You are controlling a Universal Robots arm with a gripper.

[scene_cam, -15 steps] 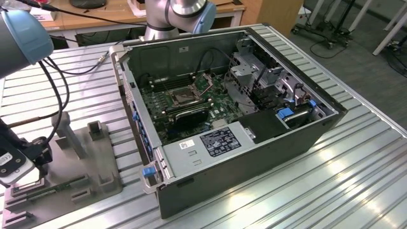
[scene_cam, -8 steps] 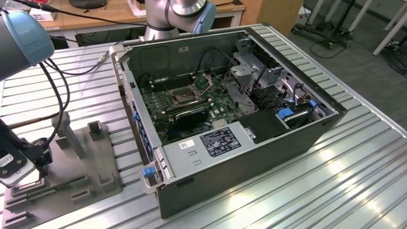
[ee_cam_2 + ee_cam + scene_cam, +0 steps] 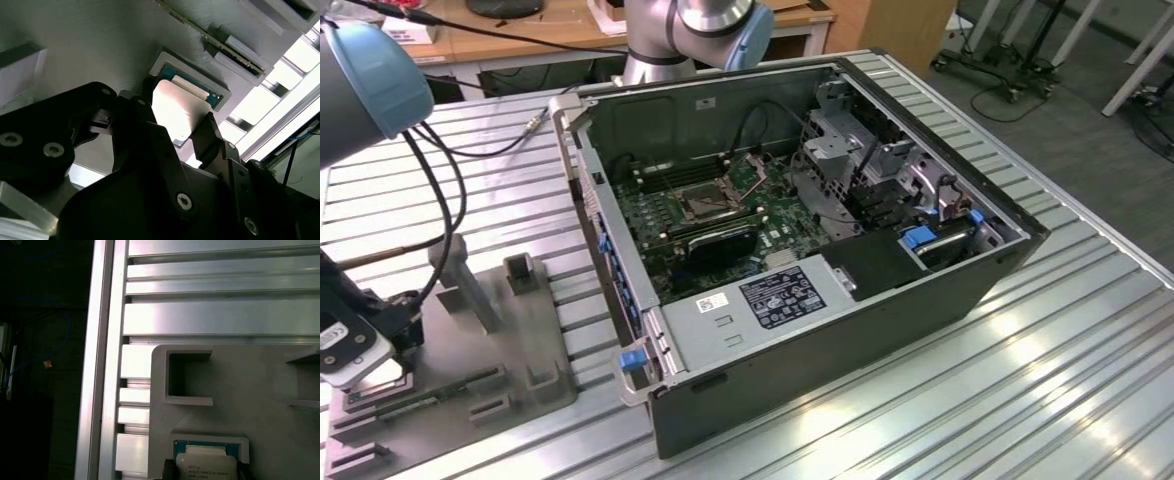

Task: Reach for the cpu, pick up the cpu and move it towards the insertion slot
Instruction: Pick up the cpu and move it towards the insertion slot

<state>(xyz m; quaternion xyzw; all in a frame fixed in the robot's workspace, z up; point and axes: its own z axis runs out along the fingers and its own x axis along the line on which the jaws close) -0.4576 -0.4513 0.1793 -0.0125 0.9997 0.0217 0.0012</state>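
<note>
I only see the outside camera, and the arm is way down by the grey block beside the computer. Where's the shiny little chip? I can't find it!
Observer: In the second wrist view the cpu lies flat in a square pocket of the grey holder, with the gripper right over it.
Operator: Is it lifted up yet?
Observer: No. In the first wrist view the cpu looks seated inside the pocket's raised rim, with its green edge showing.
Operator: Is anything next to it?
Observer: In the first wrist view an empty recess sits on the same holder, apart from the cpu's pocket.
</note>
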